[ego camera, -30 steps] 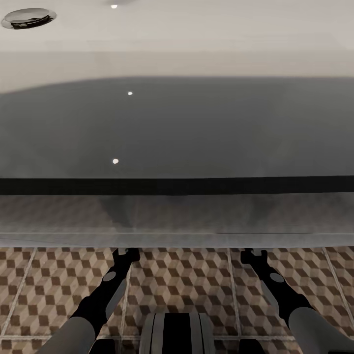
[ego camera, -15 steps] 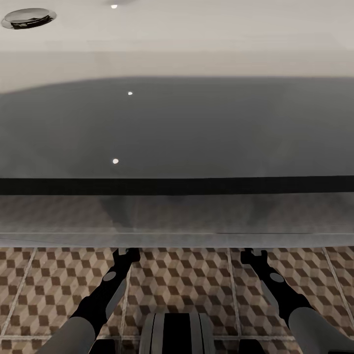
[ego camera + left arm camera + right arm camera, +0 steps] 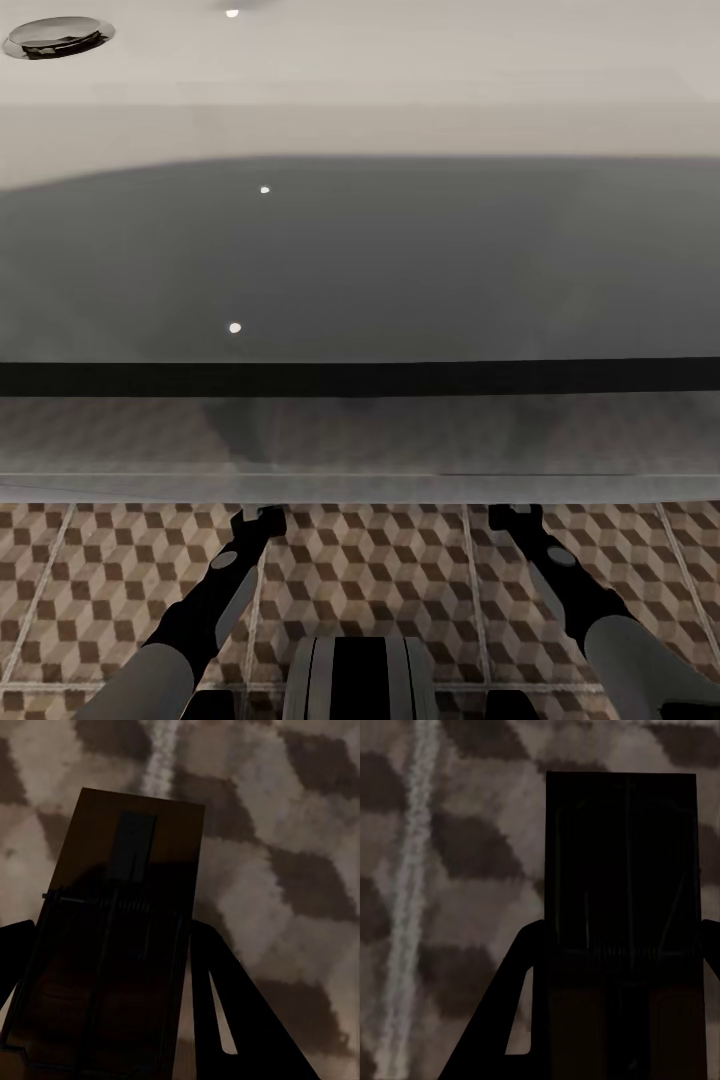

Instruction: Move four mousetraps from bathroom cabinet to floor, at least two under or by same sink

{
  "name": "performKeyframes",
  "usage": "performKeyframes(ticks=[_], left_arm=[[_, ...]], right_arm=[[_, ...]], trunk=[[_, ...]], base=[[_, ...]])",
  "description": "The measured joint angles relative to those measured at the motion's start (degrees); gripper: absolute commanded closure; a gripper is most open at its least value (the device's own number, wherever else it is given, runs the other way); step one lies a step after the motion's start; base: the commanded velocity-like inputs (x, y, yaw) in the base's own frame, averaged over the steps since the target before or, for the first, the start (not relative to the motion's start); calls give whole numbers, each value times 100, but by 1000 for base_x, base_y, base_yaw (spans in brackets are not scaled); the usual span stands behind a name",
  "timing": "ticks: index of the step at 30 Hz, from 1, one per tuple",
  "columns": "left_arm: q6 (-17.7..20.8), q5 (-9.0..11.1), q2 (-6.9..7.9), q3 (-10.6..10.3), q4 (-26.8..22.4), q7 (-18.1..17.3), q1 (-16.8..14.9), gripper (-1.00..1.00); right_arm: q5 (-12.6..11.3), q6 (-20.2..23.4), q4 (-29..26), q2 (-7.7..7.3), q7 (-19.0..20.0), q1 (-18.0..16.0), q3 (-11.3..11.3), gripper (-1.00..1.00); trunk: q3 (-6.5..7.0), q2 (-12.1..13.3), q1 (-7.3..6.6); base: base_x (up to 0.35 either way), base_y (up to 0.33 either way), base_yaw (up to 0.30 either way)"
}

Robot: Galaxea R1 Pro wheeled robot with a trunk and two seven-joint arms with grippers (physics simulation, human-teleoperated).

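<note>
both arms stretched forward and low, left gripper (image 3: 258, 517) and right gripper (image 3: 514, 515) each clamped on a mousetrap

- A bathroom sink stands ahead of the robot, its drain (image 3: 58, 35) at the far left.
- The bathroom floor (image 3: 400, 570) shows between the sink's near edge and the robot.
- The left gripper (image 3: 256, 520) and right gripper (image 3: 514, 518) reach low over the tiles, at the sink's near edge.
- A mousetrap (image 3: 112, 937) sits between the left gripper's fingers, above the floor.
- Another mousetrap (image 3: 619, 915) sits between the right gripper's fingers.
</note>
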Motion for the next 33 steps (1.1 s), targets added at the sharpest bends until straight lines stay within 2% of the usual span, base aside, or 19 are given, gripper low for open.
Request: performKeyframes(ticks=[20,33], left_arm=[[-10,-3,-2,0,-1,2,0,100],[-173,-32,8,6,18,22,1,100]], right_arm=[[-1,145,32,31,1,-54,3,100],[-5,152,140,35,4,-54,3,100]], trunk=[[0,0,0],[0,0,0]], base=[[0,0,0],[0,0,0]])
